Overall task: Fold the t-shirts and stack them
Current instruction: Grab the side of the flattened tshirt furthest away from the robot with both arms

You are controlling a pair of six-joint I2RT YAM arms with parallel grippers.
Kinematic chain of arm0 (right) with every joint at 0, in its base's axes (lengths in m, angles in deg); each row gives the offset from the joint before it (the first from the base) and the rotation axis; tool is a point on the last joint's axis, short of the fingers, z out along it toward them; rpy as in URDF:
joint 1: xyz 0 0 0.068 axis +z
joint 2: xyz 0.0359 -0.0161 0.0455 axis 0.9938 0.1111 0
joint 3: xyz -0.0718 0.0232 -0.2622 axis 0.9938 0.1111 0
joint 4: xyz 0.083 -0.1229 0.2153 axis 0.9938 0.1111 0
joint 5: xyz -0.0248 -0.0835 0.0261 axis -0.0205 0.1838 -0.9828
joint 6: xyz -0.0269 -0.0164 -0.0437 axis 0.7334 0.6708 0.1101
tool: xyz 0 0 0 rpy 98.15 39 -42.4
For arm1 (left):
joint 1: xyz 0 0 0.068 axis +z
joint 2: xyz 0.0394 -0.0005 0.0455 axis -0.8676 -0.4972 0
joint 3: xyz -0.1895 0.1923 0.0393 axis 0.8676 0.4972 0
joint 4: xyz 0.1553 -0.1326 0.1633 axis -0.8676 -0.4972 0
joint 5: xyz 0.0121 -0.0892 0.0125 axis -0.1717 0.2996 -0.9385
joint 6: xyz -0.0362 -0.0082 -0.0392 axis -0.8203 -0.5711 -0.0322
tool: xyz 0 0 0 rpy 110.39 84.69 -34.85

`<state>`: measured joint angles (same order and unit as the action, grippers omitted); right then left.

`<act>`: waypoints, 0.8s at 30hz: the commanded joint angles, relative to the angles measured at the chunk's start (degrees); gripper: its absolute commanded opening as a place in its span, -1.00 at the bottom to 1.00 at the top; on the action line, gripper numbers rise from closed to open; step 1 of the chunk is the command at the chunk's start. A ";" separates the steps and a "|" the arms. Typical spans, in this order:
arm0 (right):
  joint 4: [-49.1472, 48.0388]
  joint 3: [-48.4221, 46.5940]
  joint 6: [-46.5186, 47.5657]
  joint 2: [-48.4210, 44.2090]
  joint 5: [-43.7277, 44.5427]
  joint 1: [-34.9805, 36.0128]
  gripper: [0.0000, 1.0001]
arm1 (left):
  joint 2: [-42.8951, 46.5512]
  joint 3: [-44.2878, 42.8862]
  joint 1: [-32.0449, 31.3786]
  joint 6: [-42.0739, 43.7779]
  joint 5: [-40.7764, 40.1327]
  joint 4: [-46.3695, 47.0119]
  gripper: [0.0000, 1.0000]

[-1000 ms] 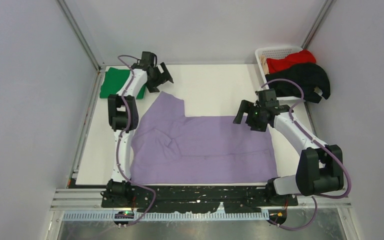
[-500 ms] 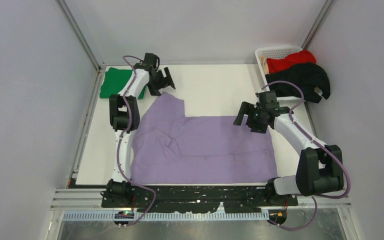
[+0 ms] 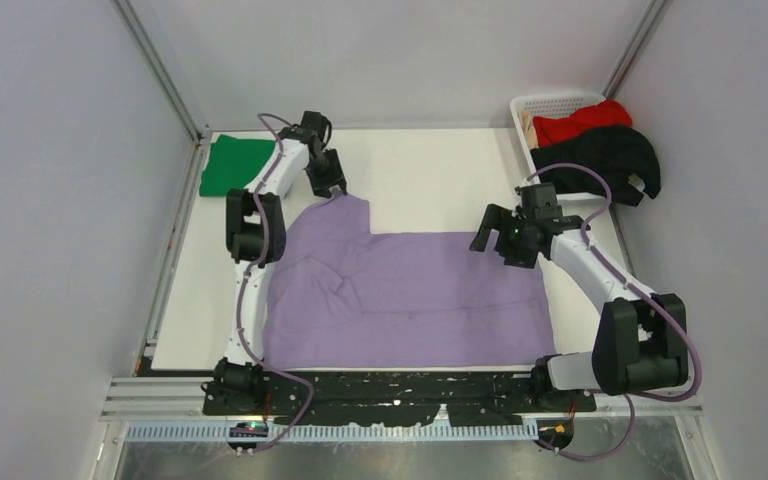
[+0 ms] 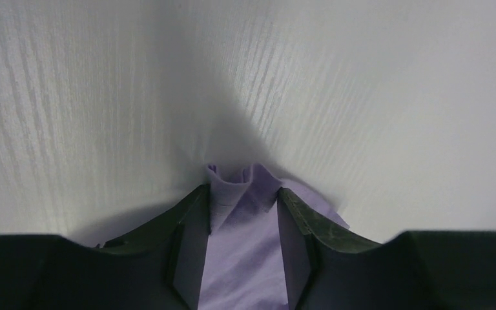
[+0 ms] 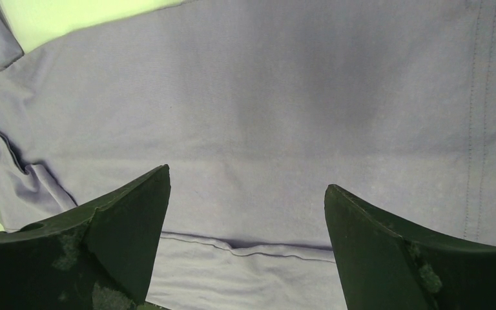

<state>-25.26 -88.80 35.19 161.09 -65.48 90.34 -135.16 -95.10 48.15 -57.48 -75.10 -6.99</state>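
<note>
- The lavender t-shirt (image 3: 410, 295) lies spread across the near half of the white worktop (image 3: 430, 180).
- The left gripper (image 4: 242, 194) is closing on a pinch of the shirt's far-left corner, with the fabric bunched between its fingers.
- The right gripper (image 5: 245, 187) is spread wide, holding nothing, above the shirt's far-right part.
- A folded green t-shirt (image 3: 228, 165) sits at the far-left corner.
- The white basket (image 3: 550, 103) at the far right holds a red t-shirt (image 3: 585, 122); a black t-shirt (image 3: 605, 155) spills over its near rim.

White links (image 3: 244, 300); black joints (image 3: 255, 226); purple cables (image 3: 570, 165); black left hand (image 4: 242, 194), right hand (image 5: 247, 188)
</note>
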 commanded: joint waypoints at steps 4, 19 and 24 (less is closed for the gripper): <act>-0.69 0.16 -0.05 -2.44 -0.91 -0.77 0.93 | 0.48 -3.58 -0.63 0.06 -4.48 -2.36 -0.32; -0.55 0.96 -0.13 -3.60 -0.98 -1.69 0.93 | 0.55 -3.42 -0.24 -0.75 -5.18 -1.48 -0.24; -0.56 0.58 -0.66 -3.13 -1.22 -1.73 0.94 | 1.60 0.01 1.40 -3.68 -0.77 2.74 -0.24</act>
<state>-25.09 -87.86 35.12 159.37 -65.83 88.84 -135.18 -96.31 48.00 -58.57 -79.13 -8.06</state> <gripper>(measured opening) 0.966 0.381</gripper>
